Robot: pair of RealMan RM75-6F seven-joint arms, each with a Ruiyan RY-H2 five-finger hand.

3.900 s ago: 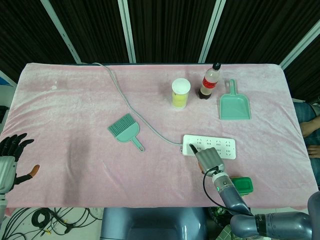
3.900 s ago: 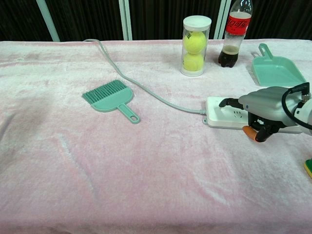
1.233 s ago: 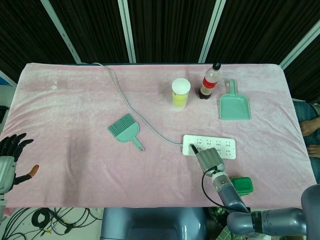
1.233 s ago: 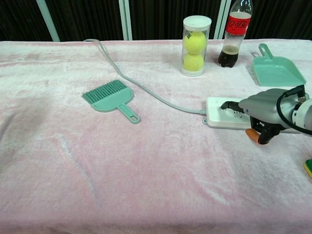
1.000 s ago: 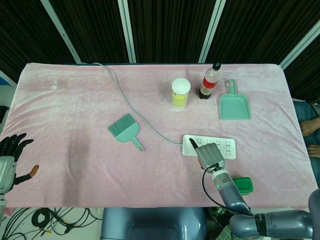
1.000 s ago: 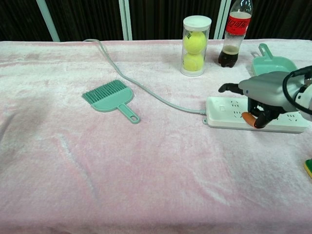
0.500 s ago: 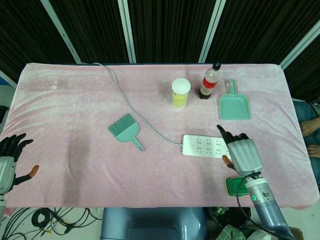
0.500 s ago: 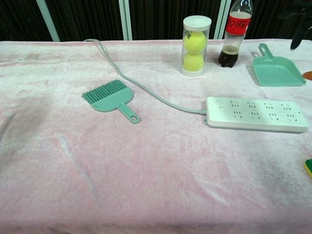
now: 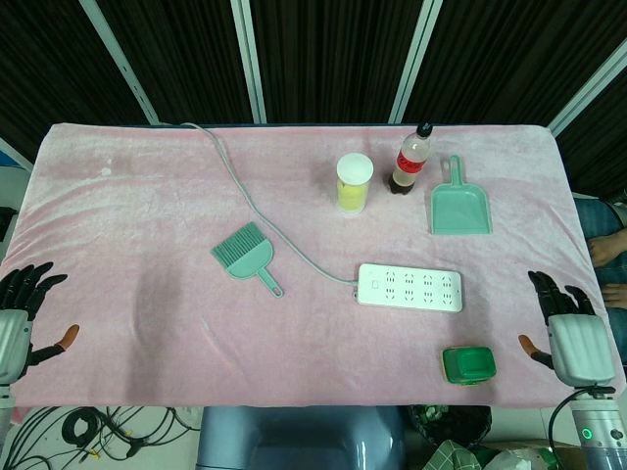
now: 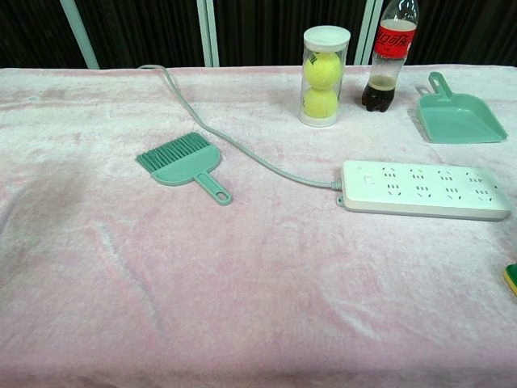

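one flat white plastic power strip (image 9: 409,288) lies mid-worktop on pink plush, near one small green box (image 9: 468,365). right hand (image 9: 575,345) and left hand (image 9: 17,331) hover off-edge, fingers released and splayed.

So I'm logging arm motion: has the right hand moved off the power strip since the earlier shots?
Yes. The right hand now sits at the table's right edge, well right of the power strip, touching nothing.
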